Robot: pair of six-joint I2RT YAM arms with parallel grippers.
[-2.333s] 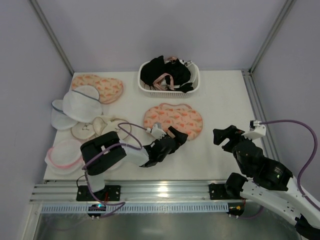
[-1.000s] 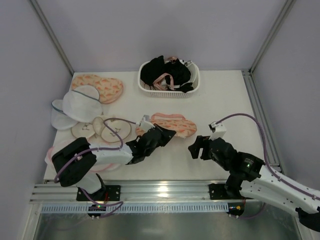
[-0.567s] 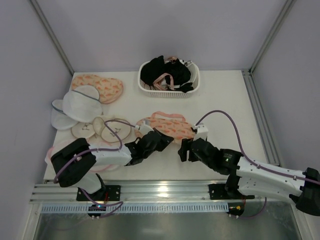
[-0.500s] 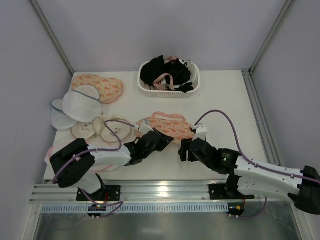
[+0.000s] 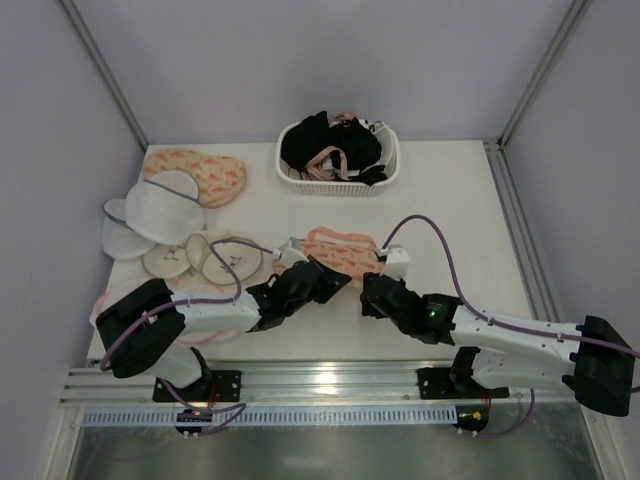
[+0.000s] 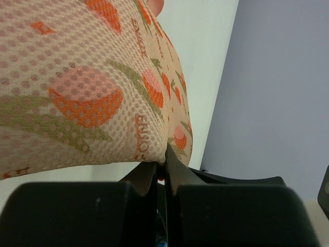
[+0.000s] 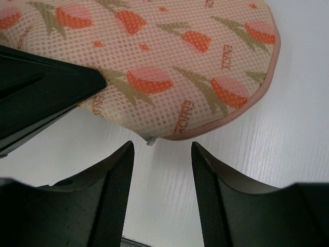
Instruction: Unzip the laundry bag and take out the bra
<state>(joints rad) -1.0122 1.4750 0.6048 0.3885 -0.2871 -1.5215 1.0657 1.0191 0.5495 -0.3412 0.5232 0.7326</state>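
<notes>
The peach laundry bag (image 5: 340, 248) with orange-pink print lies mid-table, its near edge lifted. My left gripper (image 5: 333, 279) is shut on that near edge; in the left wrist view the printed mesh of the bag (image 6: 77, 87) is pinched between the two dark fingers of the left gripper (image 6: 161, 162). My right gripper (image 5: 371, 287) sits just right of it, open. In the right wrist view the right gripper (image 7: 162, 147) faces the bag's pink zip rim (image 7: 226, 121), with a small white zip tab (image 7: 150, 140) just ahead of the gap between its fingers and untouched. The bra is hidden.
A white basket (image 5: 385, 172) of black garments stands at the back. A second peach bag (image 5: 195, 172), white mesh bags (image 5: 160, 210) and cream round bags (image 5: 215, 260) are piled at the left. A metal rail (image 5: 320, 380) runs along the near edge.
The right arm has swung left up to the bag's near edge, and its jaws have narrowed. The left gripper has shut on the bag, which has been pulled closer and lifted.
</notes>
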